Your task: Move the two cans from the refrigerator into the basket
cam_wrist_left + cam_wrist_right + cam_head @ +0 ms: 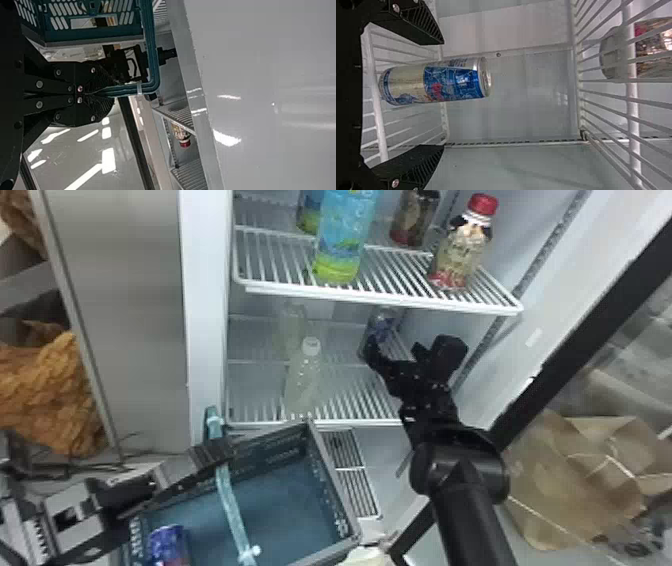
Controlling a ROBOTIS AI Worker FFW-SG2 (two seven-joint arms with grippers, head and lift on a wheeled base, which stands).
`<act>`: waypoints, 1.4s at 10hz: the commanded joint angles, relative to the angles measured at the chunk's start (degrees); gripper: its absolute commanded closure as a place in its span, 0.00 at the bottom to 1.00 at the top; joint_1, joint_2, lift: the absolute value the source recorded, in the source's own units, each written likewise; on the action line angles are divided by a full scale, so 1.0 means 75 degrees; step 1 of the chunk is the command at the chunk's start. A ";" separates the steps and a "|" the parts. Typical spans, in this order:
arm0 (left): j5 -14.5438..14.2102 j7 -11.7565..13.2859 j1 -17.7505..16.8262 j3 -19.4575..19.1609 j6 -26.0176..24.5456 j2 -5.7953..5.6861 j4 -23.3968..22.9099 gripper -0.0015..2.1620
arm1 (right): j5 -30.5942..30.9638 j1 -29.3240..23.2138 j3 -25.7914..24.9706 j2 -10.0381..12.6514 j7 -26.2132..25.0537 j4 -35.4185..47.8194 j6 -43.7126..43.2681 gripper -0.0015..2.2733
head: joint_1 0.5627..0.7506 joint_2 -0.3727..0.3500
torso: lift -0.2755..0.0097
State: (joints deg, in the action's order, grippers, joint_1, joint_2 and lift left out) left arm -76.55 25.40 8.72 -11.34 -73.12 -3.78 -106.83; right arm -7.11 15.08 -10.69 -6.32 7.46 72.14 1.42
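Note:
In the head view my right gripper (412, 349) is inside the refrigerator at the lower shelf, open, near a can (382, 322) at the back. The right wrist view has that blue and silver can (451, 83) standing between the spread fingers of my right gripper (443, 94), with space on both sides. My left gripper (212, 452) is at the basket's (332, 485) handle (231, 505); in the left wrist view my left gripper (105, 93) is shut on the handle (152, 43). Another can (170, 542), blue and red, is in the basket's near left corner.
A pale bottle (304, 382) stands on the lower shelf (350, 402), left of the right gripper, with another behind it. Several bottles, including a red-capped one (462, 250), stand on the upper shelf (385, 297). The open door's dark frame (580, 325) slants along the right.

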 commanded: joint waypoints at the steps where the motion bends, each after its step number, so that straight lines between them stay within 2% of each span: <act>1: 0.0000 0.0000 0.0019 -0.0011 0.0000 0.0000 0.0022 0.56 | 0.0110 0.0165 0.0040 -0.0001 -0.0058 -0.0197 0.0185 0.05 | 0.70 0.06 | 0.20; 6: 0.0000 0.0000 0.0000 0.0004 0.0000 -0.0012 0.0078 0.56 | 0.0537 0.1158 0.0314 -0.0013 -0.0280 -0.1284 0.0241 0.05 | 0.70 0.09 | 0.20; 10: 0.0000 0.0000 -0.0094 0.0019 0.0000 -0.0012 0.0153 0.56 | 0.1009 0.1777 0.0390 -0.0060 -0.0444 -0.2090 0.0410 0.05 | 0.63 0.08 | 0.20; 14: 0.0000 0.0000 -0.0150 0.0034 0.0018 -0.0012 0.0228 0.56 | 0.1131 0.2058 0.0420 -0.0095 -0.0585 -0.2578 0.0541 0.05 | 0.63 0.09 | 0.20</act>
State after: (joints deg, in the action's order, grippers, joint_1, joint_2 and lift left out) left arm -76.55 25.40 7.62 -11.06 -73.04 -3.87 -105.17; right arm 1.34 30.39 -7.61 -7.00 3.10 53.26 5.46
